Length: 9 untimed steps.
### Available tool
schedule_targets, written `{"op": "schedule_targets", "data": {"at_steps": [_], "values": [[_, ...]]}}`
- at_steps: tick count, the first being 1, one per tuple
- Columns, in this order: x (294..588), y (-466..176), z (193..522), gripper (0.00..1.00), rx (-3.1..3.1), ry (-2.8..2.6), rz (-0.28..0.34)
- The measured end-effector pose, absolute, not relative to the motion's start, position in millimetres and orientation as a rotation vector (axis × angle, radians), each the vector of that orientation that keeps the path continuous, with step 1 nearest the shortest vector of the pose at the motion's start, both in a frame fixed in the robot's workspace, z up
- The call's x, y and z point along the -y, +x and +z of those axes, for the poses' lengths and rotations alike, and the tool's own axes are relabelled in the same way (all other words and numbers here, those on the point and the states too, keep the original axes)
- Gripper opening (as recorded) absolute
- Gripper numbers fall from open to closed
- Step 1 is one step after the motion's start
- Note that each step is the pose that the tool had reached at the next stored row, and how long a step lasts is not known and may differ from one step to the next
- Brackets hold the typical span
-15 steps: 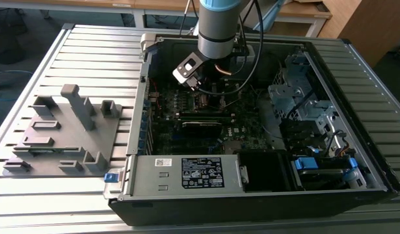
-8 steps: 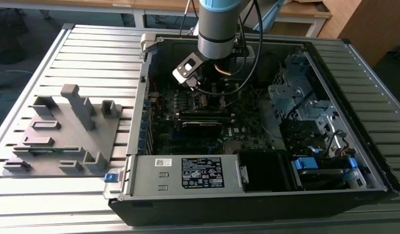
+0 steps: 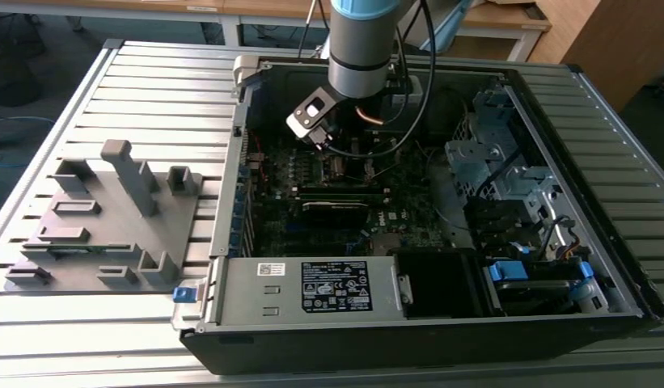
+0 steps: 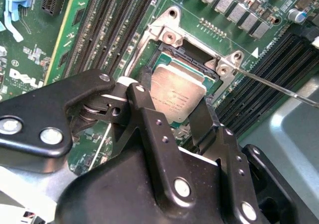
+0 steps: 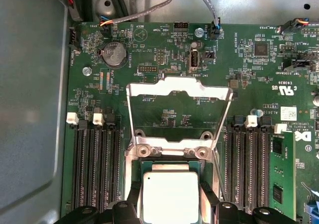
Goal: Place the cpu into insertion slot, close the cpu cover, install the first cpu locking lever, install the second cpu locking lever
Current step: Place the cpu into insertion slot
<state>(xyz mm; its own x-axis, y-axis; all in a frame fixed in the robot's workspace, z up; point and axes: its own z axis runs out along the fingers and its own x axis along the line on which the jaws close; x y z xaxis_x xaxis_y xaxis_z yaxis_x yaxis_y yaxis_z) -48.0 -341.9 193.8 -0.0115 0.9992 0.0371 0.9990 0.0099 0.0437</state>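
On the exterior view's left, a grey fixture [image 3: 99, 218] with upright posts lies on the slatted worktop [image 3: 159, 73]. Just to its right stands the open case [image 3: 418, 335], with the board [image 3: 310, 234] facing up. The arm [image 3: 359, 48] reaches down into the far half of the case, and the end effector [image 3: 325, 145] hangs low over the board. Further right inside the case sits a metal drive cage [image 3: 493, 153].

In both wrist views the cpu [image 5: 170, 194] lies flat with its dull metal top up, between the 2 black fingers [image 4: 148, 122]. The fingers press on 2 opposite edges, so the end effector is pinching the cpu. The cpu is square, so it has no long axis, and its edges run parallel to the rim of the slot [image 4: 191, 58]. It sits within that rim, but I cannot tell whether it is fully seated.

The cover [image 5: 179, 92] is swung open. It rises from its hinge at 1 edge of the slot, where 2 screws show, and the board is visible through its cut-out centre. A thin wire lever [image 4: 279, 87] runs from 1 corner of the slot out over the memory slots [image 5: 94, 169]. These long black slots lie in banks on 2 sides of the slot, and their long axis is parallel to the pinched edges of the cpu.
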Motion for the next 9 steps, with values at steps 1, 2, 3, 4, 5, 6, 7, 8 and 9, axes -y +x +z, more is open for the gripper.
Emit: {"op": "schedule_targets", "data": {"at_steps": [1, 2, 3, 4, 5, 6, 7, 8, 9], "values": [[341.9, -48.0, 193.4, 0.54, -2.229, 2.206, 0.09], [342.0, -48.0, 193.1, 0.54, -2.229, 2.205, 0.089], [342.0, -48.0, 193.0, 0.54, -2.229, 2.205, 0.089], [342.0, -48.0, 193.0, 0.54, -2.229, 2.205, 0.089], [342.0, -48.0, 193.0, 0.54, -2.229, 2.206, 0.089], [342.0, -48.0, 192.9, 0.54, -2.229, 2.205, 0.09], [342.0, -48.0, 192.9, 0.54, -2.229, 2.206, 0.09], [342.0, -48.0, 192.9, 0.54, -2.229, 2.206, 0.09], [342.0, -48.0, 192.8, 0.54, -2.229, 2.206, 0.09]]}}
